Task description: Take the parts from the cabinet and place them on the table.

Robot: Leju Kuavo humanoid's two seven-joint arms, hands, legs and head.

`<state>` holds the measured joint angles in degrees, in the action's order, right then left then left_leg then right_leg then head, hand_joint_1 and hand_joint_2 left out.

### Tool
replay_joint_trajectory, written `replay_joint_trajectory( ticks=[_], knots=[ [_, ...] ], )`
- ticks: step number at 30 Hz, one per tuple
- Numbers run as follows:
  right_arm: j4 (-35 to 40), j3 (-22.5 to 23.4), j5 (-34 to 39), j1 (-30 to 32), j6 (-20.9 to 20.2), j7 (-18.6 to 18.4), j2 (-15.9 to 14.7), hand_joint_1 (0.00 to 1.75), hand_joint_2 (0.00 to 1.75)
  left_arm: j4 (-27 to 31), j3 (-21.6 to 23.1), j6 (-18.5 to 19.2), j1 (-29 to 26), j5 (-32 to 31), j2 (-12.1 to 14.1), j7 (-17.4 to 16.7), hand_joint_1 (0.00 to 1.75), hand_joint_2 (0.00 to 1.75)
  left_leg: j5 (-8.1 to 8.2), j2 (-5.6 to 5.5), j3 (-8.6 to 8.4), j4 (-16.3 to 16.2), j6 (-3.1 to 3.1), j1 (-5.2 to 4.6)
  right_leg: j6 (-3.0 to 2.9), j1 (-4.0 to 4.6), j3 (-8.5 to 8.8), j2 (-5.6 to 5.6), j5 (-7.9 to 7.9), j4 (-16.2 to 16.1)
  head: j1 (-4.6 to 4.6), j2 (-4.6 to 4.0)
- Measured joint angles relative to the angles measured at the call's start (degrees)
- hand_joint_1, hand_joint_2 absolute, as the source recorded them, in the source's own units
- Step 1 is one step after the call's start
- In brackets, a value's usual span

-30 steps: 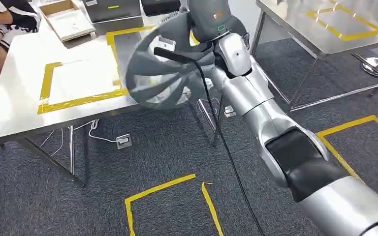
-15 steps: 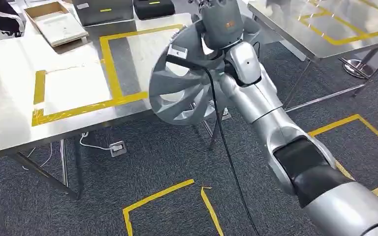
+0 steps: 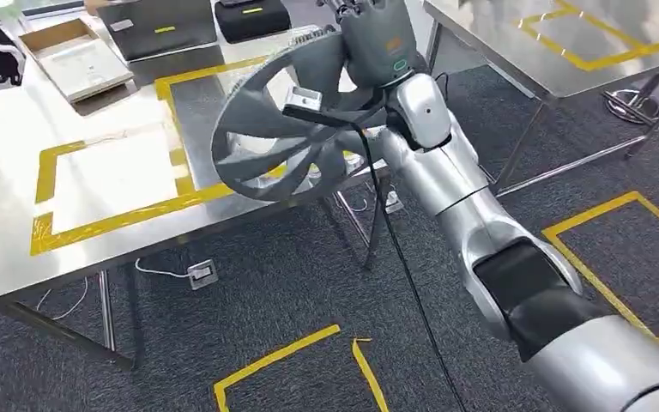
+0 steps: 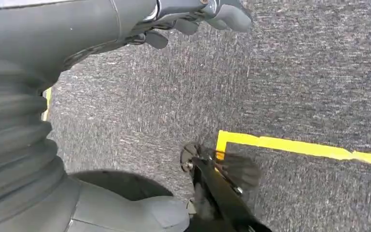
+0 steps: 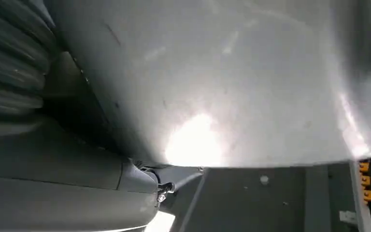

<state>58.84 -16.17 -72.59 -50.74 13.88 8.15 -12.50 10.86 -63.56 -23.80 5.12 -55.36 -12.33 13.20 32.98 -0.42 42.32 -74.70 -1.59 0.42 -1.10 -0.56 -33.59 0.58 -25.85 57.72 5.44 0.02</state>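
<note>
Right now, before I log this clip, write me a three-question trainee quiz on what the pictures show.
1. True or false: the grey wheel cover already lies flat on the steel table.
2. Which robot hand holds the wheel cover? A. left B. right
3. Fill in: the squares on the table are marked with ______ tape.

Key: 1 false, the right robot hand holds it tilted above the table's edge; 2 B; 3 yellow.

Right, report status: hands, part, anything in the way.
Right hand grips wheel cover above table edge. Left hand holds nothing, hangs over carpet. Taped square bare.
</note>
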Motion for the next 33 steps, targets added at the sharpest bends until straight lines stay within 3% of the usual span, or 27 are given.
replay_joint_trajectory(
  ticks=[1,3,4,5,6,8,9,10,11,13,14,15,16,18,19,20,21,24,25,26,29,30,31,33],
  knots=[
    [0.00,0.00,0.04,0.04,0.00,0.04,0.04,1.75,1.75,0.02,0.00,0.00,0.01,0.00,0.02,-0.18,0.00,1.75,-2.53,0.00,-0.86,3.33,0.20,-0.01,0.15,0.00,0.70,0.04,-0.55,0.05,0.00,0.00],
    [0.04,0.00,0.07,0.05,0.00,-0.04,0.26,1.75,1.75,0.00,0.00,0.00,-0.05,0.00,0.00,-0.42,0.00,1.75,-9.47,0.00,-3.96,12.65,0.69,-0.05,0.50,0.00,2.05,0.00,-1.62,0.07,-0.04,0.00],
    [0.04,0.00,0.07,0.04,0.02,-0.07,0.26,1.75,1.75,-0.02,0.02,0.00,-0.14,0.00,0.02,-0.48,0.00,1.75,-10.63,-0.08,-4.43,15.31,1.00,-0.24,0.80,0.15,2.45,0.00,-2.11,0.28,-0.13,0.00],
    [0.06,-0.04,0.09,0.03,-0.02,-0.04,0.35,1.75,1.75,-0.02,0.02,-0.02,-0.05,0.00,0.00,-0.61,0.00,1.75,-8.70,0.05,-4.79,16.09,1.46,-0.44,1.09,0.19,2.10,0.12,-2.21,0.29,-0.35,0.00],
    [0.20,-0.04,0.11,0.09,-0.09,-0.07,0.35,1.75,1.75,-0.04,0.02,-0.02,-0.05,0.00,-0.07,-0.63,0.00,1.75,-9.69,0.01,-5.08,15.87,1.88,-0.46,1.51,0.26,2.00,0.22,-2.50,0.21,-0.26,0.00],
    [0.46,-0.04,0.07,0.20,-0.07,-0.02,0.48,1.75,1.75,-0.04,0.00,-0.02,-0.02,-0.02,-0.09,-0.64,0.00,1.75,-9.31,0.10,-5.56,16.02,2.62,-0.55,1.94,0.12,2.43,0.30,-2.41,0.58,-0.26,0.00],
    [0.66,-0.04,0.13,0.24,-0.07,-0.11,0.48,1.75,1.75,-0.02,0.00,-0.02,-0.01,-0.02,-0.11,-0.61,0.00,1.75,-9.26,0.10,-6.19,16.50,2.90,-0.25,2.15,0.00,1.55,0.10,-2.48,1.72,-0.28,0.00],
    [0.74,-0.04,0.11,0.00,-0.04,-0.02,0.55,1.75,1.75,0.00,0.00,-0.02,0.09,-0.07,-0.13,-0.44,0.00,1.75,-9.07,0.07,-6.59,16.55,3.20,-0.25,2.45,-0.08,0.24,-0.09,-2.47,4.42,-0.22,0.00],
    [0.81,-0.04,0.15,-0.23,-0.07,0.00,0.61,1.75,1.75,0.02,0.00,-0.02,0.24,-0.09,-0.13,-0.29,0.00,1.75,-8.76,0.08,-6.77,16.55,3.57,-0.21,2.78,-0.11,-2.16,-0.19,-3.46,8.28,-0.13,0.00],
    [0.79,-0.04,0.13,0.00,-0.41,0.15,0.63,1.75,1.75,0.00,0.00,-0.02,0.23,-0.07,-0.18,0.11,0.00,1.75,-8.02,0.05,-7.42,16.52,3.63,-0.22,3.24,-0.24,-7.50,-0.20,-7.01,16.04,-0.15,0.00],
    [0.79,-0.11,0.09,0.19,-0.46,0.22,0.66,1.75,1.75,0.00,0.00,-0.02,0.15,-0.07,-0.17,0.17,0.00,1.75,-7.63,0.03,-7.81,16.47,3.55,-0.21,3.33,-0.32,-9.26,-0.20,-7.77,17.85,-0.13,0.00],
    [0.79,-0.15,0.07,0.26,-0.50,0.24,0.70,1.75,1.75,0.00,0.00,-0.02,0.07,-0.07,-0.17,0.22,0.00,1.75,-7.16,0.01,-8.31,16.38,3.44,-0.19,3.37,-0.45,-9.85,-0.24,-6.97,17.29,-0.15,0.00],
    [0.79,-0.17,0.07,0.25,-0.52,0.24,0.72,1.75,1.75,0.00,0.00,-0.02,0.07,0.02,-0.17,0.24,0.00,1.75,-6.65,-0.01,-8.86,16.27,3.31,-0.12,3.40,-0.59,-9.32,-0.30,-4.77,14.58,-0.13,0.00],
    [0.79,-0.17,0.04,0.10,-0.52,0.26,0.79,1.75,1.75,0.00,0.00,-0.02,0.13,0.11,-0.24,0.31,0.00,1.75,-5.41,-0.03,-10.14,15.91,2.72,0.16,3.56,-0.82,-5.76,-0.48,2.26,4.61,-0.15,0.00],
    [0.76,-0.20,0.04,0.04,-0.52,0.26,0.81,1.75,1.75,0.00,0.00,-0.02,0.12,0.15,-0.22,0.33,0.00,1.75,-4.88,-0.02,-10.34,15.83,2.23,0.12,3.61,-0.93,-4.83,-0.79,4.07,1.14,-0.13,0.00],
    [0.70,-0.26,0.04,-0.14,-0.55,0.31,0.87,1.75,1.75,0.00,0.00,-0.02,0.25,0.17,-0.18,0.24,0.00,1.75,-4.46,-0.14,-10.52,15.56,1.74,-0.01,2.88,-0.36,-4.73,-0.67,1.53,0.82,-0.13,0.00],
    [0.70,-0.31,0.04,-0.17,-0.55,0.35,0.92,1.75,1.75,0.04,0.00,-0.02,0.29,0.17,-0.17,0.17,0.00,1.75,-4.21,-0.04,-10.46,15.83,1.34,-0.05,2.47,-0.24,-4.31,-0.62,2.16,1.02,-0.22,0.00],
    [0.81,-0.31,0.24,-0.30,-0.31,0.61,1.07,1.75,1.75,0.04,0.00,-0.07,0.26,0.15,-0.15,-0.26,0.00,1.75,-3.75,0.08,-11.22,15.47,0.24,0.03,0.96,-0.48,-3.11,-0.33,2.01,0.77,-0.15,0.00],
    [0.81,-0.31,0.28,-0.48,-0.24,0.92,1.09,1.75,1.75,0.04,0.00,-0.09,0.30,0.15,-0.15,-0.31,0.00,1.75,-3.76,0.13,-10.33,13.02,0.03,0.08,0.42,-0.47,-2.45,-0.40,1.63,0.75,-0.39,0.00],
    [0.81,-0.31,0.48,-0.68,-0.24,0.92,1.11,1.75,1.75,0.02,0.02,-0.11,0.35,0.13,-0.15,-0.46,0.00,1.75,-3.01,0.15,-8.29,9.38,-0.12,0.09,0.07,-0.45,-2.07,-0.41,1.27,0.75,-0.44,0.00],
    [0.81,-0.35,0.48,-0.55,-0.22,1.18,1.42,1.75,1.75,0.02,0.00,-0.26,0.21,0.13,-0.15,-0.81,0.00,1.75,1.51,0.14,-0.58,-1.69,-0.23,0.08,-0.32,-0.07,-1.12,-0.30,0.07,0.79,-0.44,0.00],
    [0.81,-0.35,0.50,-0.50,-0.22,1.18,1.55,1.75,1.75,0.02,0.00,-0.24,0.10,0.13,-0.13,-0.74,0.00,1.75,0.88,0.14,0.58,-1.94,-0.19,0.07,-0.33,0.03,-0.62,-0.18,-0.37,0.82,-0.44,0.00],
    [0.81,-0.35,0.50,-0.51,-0.22,1.29,1.55,1.75,1.75,0.02,0.00,-0.24,0.08,0.13,-0.09,-0.61,0.00,1.75,-1.17,0.14,0.41,0.15,0.10,0.01,-0.30,0.15,-0.02,-0.12,-0.82,0.83,-0.41,0.00],
    [0.81,-0.35,0.57,-0.55,-0.24,1.57,1.64,1.75,1.75,0.04,0.00,-0.24,0.08,0.15,-0.07,-0.33,0.00,1.75,-7.68,0.12,-2.46,9.04,1.20,-0.37,-0.18,0.34,1.50,-0.12,-1.85,0.82,-0.44,0.00]
  ],
)
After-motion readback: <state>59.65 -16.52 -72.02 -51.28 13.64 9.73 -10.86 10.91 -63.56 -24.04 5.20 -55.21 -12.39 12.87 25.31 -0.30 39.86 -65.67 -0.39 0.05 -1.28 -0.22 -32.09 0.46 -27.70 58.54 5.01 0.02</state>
